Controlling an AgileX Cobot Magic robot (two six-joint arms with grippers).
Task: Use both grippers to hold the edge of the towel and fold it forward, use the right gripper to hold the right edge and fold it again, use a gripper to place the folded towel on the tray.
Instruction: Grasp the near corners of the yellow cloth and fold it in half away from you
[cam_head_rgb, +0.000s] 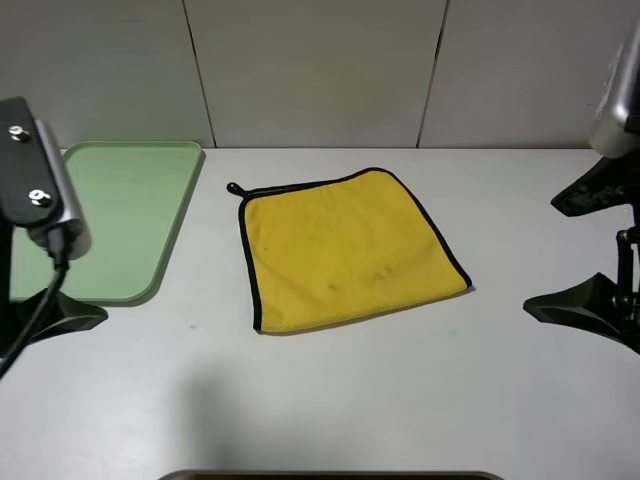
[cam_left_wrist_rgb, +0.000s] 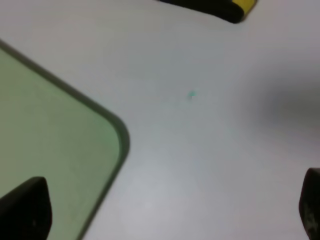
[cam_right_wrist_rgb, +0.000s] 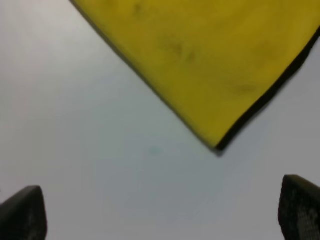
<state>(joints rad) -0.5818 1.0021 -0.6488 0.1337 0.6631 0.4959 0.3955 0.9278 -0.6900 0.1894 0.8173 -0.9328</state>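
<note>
The yellow towel lies flat, folded over once, in the middle of the white table, with black trim along its right edge and a small black loop at its far left corner. The pale-green tray lies to its left and holds nothing. My left gripper is open and empty, over the table beside the tray's near corner; a towel corner shows far off. My right gripper is open and empty, off the towel's right; its wrist view shows the towel's near right corner.
A pale panelled wall stands behind the table. A dark strip runs along the table's front edge. One finger of the left gripper hangs just in front of the tray.
</note>
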